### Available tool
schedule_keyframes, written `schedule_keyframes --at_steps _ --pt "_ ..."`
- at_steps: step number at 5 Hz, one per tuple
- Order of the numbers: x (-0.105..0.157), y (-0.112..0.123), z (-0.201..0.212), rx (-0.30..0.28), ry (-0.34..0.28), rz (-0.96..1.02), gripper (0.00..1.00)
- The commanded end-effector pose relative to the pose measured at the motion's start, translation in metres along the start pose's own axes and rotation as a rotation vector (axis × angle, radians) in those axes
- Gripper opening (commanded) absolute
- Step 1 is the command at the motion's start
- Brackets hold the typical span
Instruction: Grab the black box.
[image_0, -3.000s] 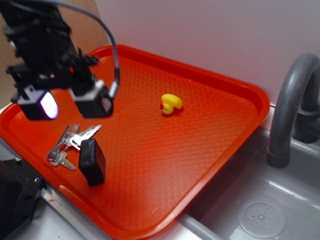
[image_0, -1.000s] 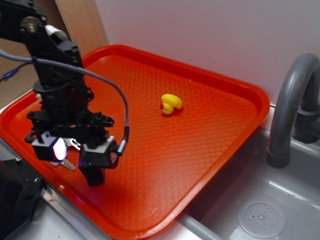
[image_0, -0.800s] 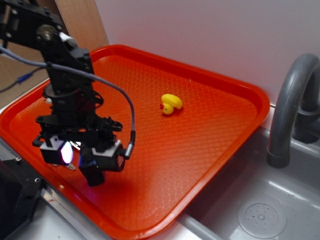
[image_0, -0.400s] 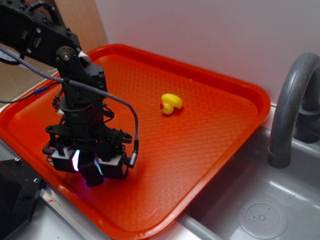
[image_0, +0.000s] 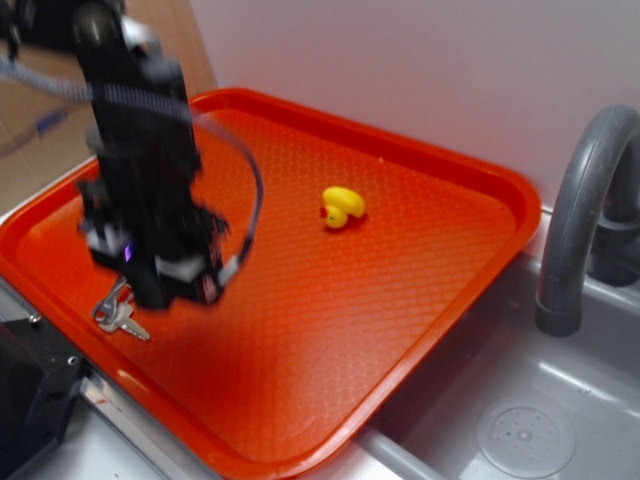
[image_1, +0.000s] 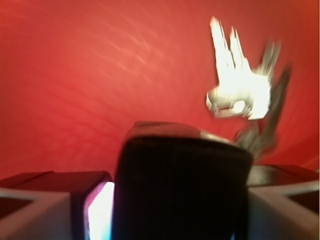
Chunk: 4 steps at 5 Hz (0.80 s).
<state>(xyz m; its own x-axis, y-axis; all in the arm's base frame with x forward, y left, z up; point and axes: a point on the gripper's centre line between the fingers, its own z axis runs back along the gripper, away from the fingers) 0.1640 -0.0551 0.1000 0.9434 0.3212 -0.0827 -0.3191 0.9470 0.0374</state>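
Gripper (image_1: 180, 220): closed around the black box (image_1: 182, 182), above the red tray (image_0: 420, 300). Squeeze firmly; lift straight, clear of keys (image_1: 240, 90).

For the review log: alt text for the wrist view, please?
Blurred close-up: the black box fills the lower middle, clamped between the hand's two fingers. Behind it lie bright silver keys on the red tray.
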Motion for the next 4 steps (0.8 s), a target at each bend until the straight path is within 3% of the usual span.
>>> schedule_keyframes --at_steps 1,2,3,4 --pt "0.065 0.056 0.113 0.022 -0.149 -0.205 0.00" --pt "0.077 0.059 0.146 0.030 -0.187 -0.255 0.00" --pt "0.073 0.055 0.150 0.003 -0.173 -0.259 0.00" --pt "0.062 0.055 0.149 0.011 -0.155 -0.273 0.00"
